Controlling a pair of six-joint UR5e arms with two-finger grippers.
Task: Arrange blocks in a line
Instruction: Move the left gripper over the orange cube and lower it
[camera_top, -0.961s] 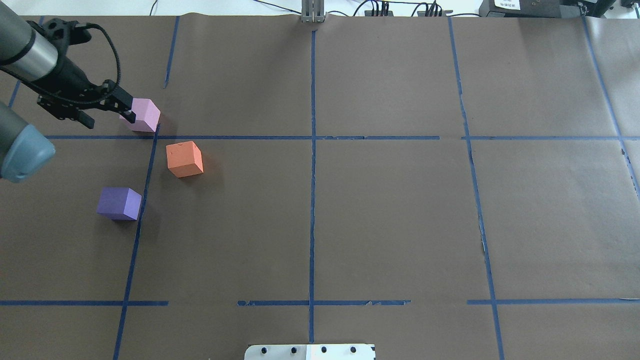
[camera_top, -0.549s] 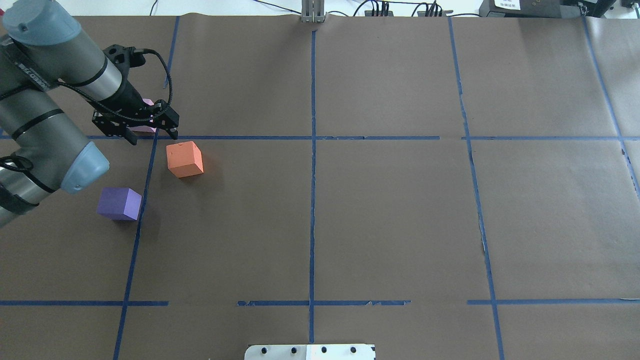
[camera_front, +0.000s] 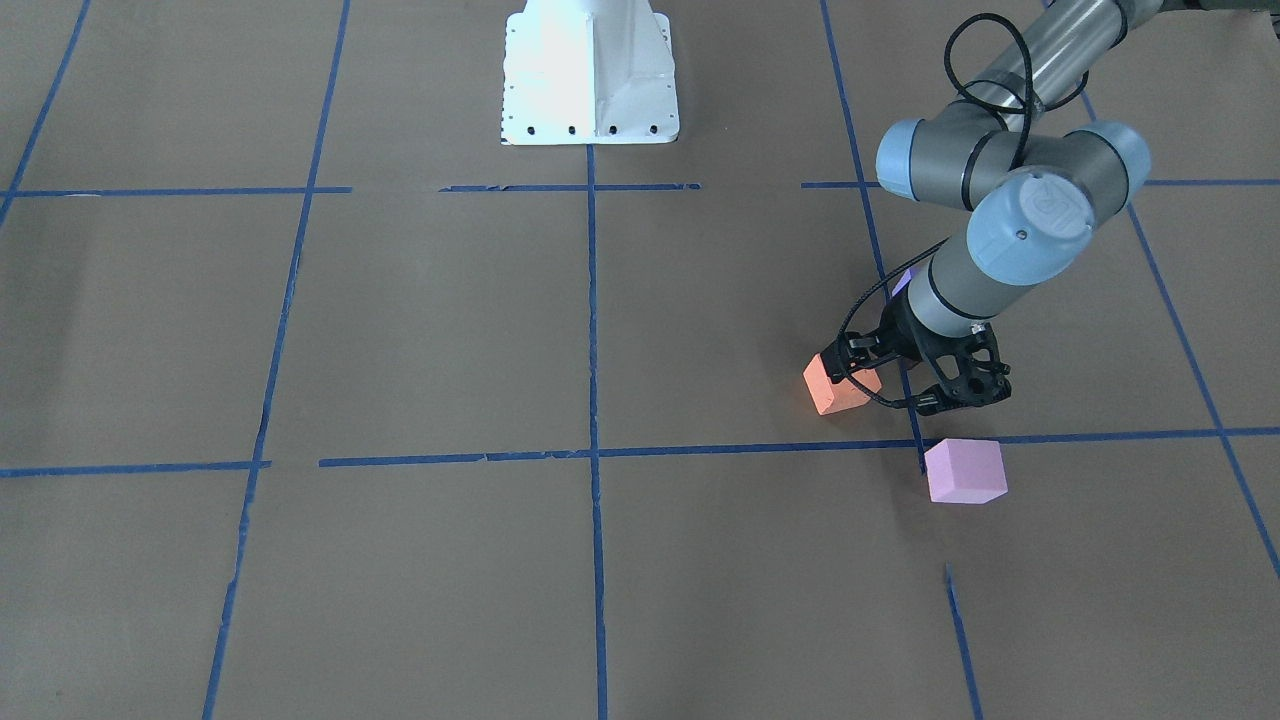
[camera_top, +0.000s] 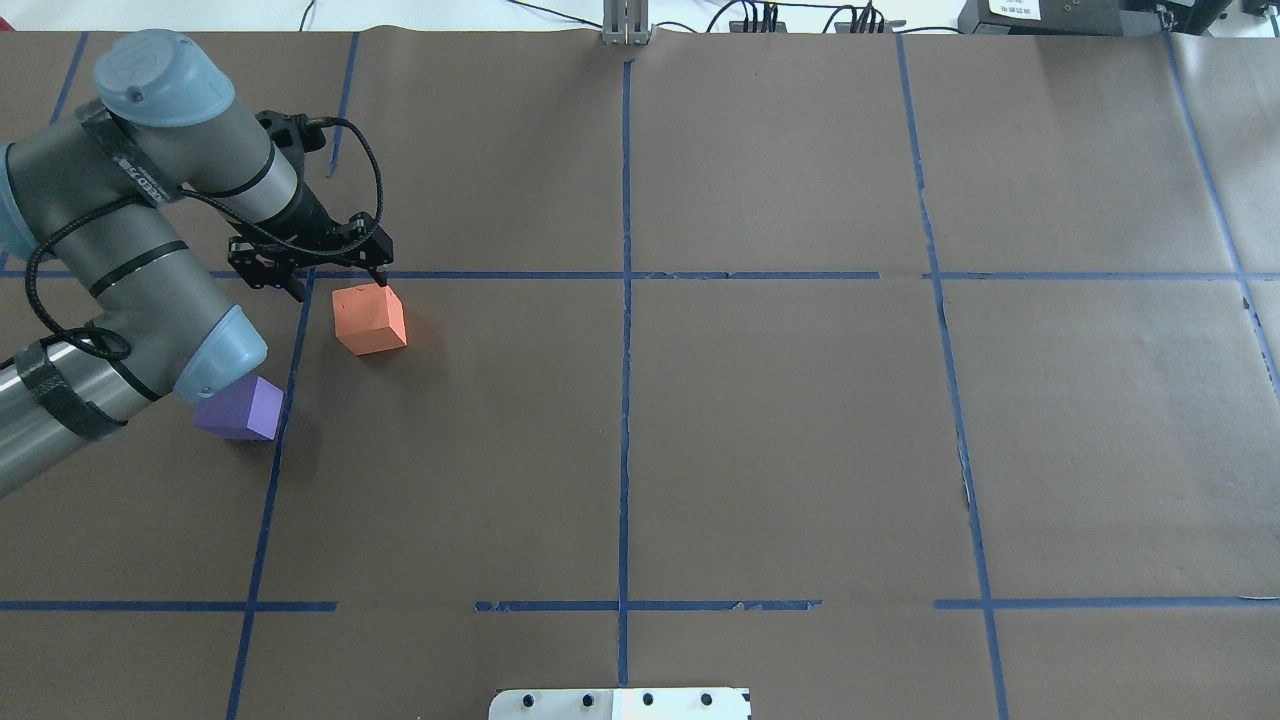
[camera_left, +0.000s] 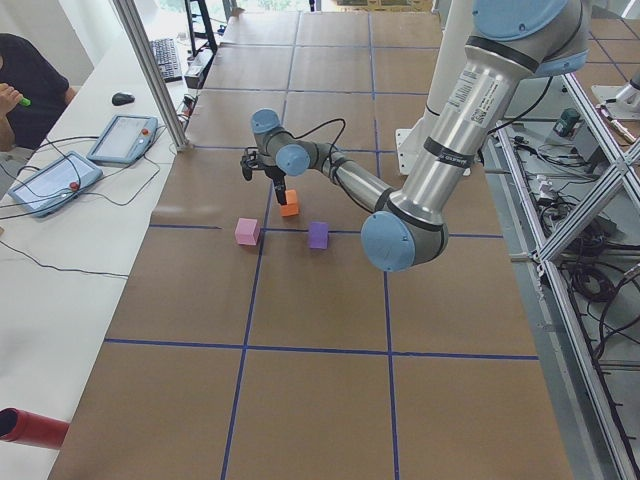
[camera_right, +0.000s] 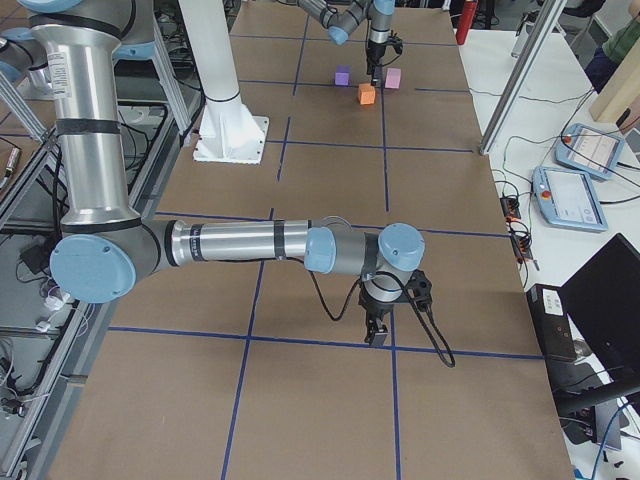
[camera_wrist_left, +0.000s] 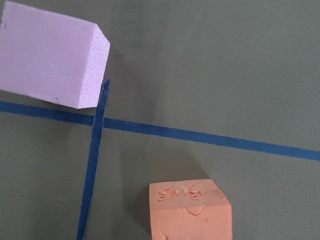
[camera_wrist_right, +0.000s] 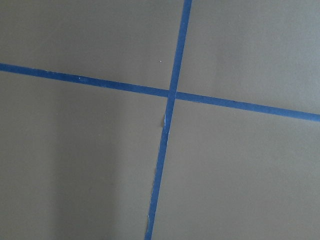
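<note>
Overhead exterior, left to right: printed band on left arm (camera_top: 150, 250), lettering too small to read. Purple block (camera_top: 248, 410) half under arm's elbow, just beside vertical tape line (camera_top: 270, 470). Left gripper (camera_top: 340, 285) spread wide, empty, over tape crossing; one fingertip at far top corner of orange block (camera_top: 370, 320), contact unclear. Pink block (camera_front: 965, 470) hidden by arm here; front view shows it just across tape line, apart from orange block. Brown table (camera_top: 800, 450) stretches right from orange block to edge. Right gripper (camera_right: 378, 333) near table's right end: spread wide.
</note>
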